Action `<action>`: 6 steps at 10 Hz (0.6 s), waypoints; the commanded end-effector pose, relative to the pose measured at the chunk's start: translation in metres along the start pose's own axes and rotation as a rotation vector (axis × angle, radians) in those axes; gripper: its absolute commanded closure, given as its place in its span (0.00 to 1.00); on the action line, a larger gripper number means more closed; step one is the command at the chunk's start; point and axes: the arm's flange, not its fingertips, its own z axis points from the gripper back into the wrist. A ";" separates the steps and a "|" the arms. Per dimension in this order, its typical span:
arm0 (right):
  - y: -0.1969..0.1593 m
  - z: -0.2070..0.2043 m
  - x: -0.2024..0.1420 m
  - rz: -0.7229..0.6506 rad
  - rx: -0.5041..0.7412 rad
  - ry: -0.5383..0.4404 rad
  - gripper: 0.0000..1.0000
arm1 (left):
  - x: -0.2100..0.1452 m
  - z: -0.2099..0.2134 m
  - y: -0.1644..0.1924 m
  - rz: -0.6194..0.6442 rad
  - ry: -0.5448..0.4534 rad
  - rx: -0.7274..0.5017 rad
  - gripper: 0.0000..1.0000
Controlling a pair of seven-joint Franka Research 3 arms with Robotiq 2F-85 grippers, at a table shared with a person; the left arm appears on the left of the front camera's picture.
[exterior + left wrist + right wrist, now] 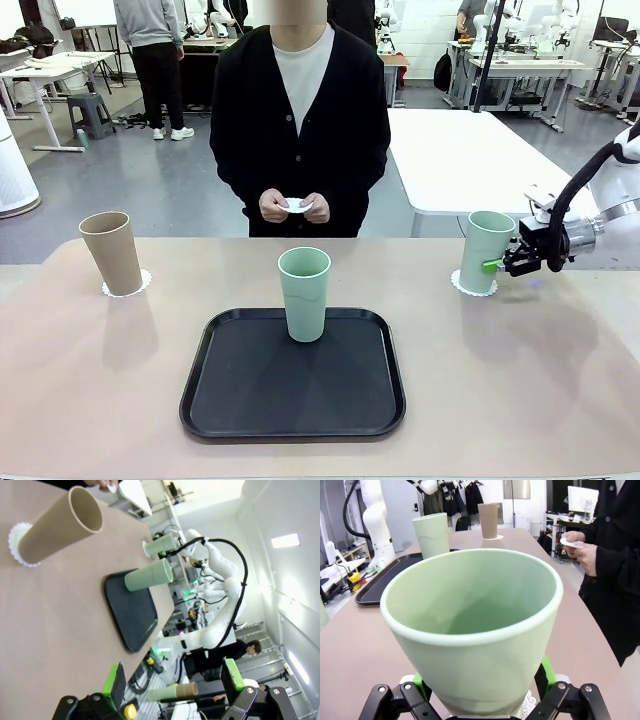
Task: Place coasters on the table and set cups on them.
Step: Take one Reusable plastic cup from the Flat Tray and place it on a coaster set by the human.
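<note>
Left gripper (pixel 172 672) is hanging wide open and empty over the table (pixel 520 380); tan cup (pixel 112 252) is standing on left coaster (pixel 141 285), long axis vertical, mouth up. Centre mint cup (pixel 304 293) is standing likewise on the black tray (pixel 230 400), person's hands (pixel 272 205) beyond it holding a loose coaster (pixel 296 206). Right mint cup (pixel 485 250) is sitting upright on right coaster (pixel 462 287), right gripper (pixel 496 265) straddling it, open, not clamping it.

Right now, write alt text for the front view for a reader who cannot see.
The right tool is at a mint-green cup on a doily, at the beige table's right. A tan cup stands on a second doily at left, another mint-green cup on the black tray.
</note>
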 end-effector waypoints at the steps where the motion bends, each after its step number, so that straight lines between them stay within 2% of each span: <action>1: -0.005 0.003 0.001 -0.030 0.021 0.063 0.00 | 0.000 0.001 -0.002 -0.005 -0.006 0.003 0.00; 6: -0.003 0.010 0.001 -0.049 0.019 0.126 0.00 | 0.000 0.001 -0.002 -0.005 -0.006 0.003 0.00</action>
